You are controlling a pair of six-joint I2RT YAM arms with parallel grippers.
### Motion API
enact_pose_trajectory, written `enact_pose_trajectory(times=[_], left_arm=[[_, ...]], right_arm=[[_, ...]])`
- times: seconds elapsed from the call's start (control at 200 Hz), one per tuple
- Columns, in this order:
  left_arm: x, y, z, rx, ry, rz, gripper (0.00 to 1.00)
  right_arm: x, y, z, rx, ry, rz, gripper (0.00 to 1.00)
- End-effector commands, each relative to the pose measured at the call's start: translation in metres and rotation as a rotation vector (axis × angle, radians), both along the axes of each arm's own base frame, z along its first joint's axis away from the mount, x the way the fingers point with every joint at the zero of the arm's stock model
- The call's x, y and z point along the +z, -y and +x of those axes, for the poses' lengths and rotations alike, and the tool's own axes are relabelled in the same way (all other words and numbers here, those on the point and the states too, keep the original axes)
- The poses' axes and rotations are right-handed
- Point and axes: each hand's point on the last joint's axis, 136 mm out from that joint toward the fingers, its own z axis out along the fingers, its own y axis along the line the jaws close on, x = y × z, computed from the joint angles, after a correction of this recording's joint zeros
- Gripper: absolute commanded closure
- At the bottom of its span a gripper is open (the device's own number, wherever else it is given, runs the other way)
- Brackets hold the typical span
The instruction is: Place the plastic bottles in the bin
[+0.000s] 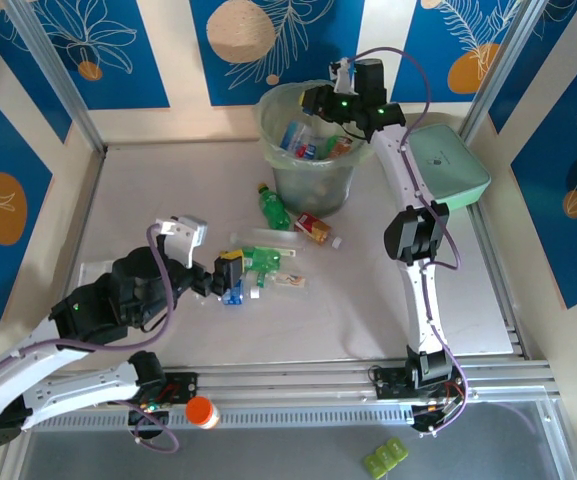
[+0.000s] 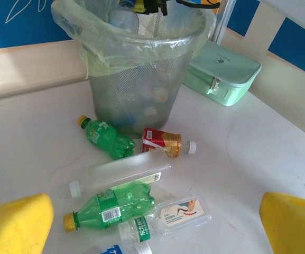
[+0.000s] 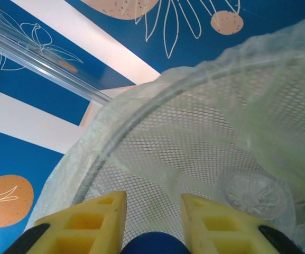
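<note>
Over the bin (image 1: 313, 190), the right jaws are opening around the top of a blue-capped bottle (image 3: 155, 244), letting it fall in. Just in front of the bin, the left jaws are spread wide over more bottles (image 2: 115, 203) lying on the worktop (image 2: 247, 153), likely so one can fit between them.
</note>
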Motion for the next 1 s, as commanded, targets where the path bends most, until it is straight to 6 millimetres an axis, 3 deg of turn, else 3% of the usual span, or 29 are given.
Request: enact_pose_trajectory(times=[0.0,0.21,0.445,0.605,0.785,0.995], left_arm=[[0.001,-0.001,0.006,0.03,0.011,0.011,0.01],[-0.003,-0.012,0.011,0.098,0.008,0.02,0.01],[-0.007,-0.02,0.01,0.127,-0.016,0.02,0.01],[-0.008,-0.034,0.005,0.153,-0.033,0.017,0.01],[-0.006,-0.055,-0.003,0.194,-0.054,0.001,0.01],[-0.01,-0.076,-0.009,0.256,-0.098,0.035,0.01]], right_arm=[[-0.017,-0.013,-0.001,0.041,0.014,-0.046,0.6],[0.025,0.005,-0.007,-0.03,0.111,-0.099,0.4],[0.083,0.03,-0.031,-0.107,0.225,-0.169,0.34],[0.107,0.048,-0.046,-0.195,0.26,-0.238,0.34],[0.115,0.046,-0.065,-0.191,0.27,-0.276,0.41],[0.08,0.015,-0.086,-0.043,0.192,-0.307,0.58]])
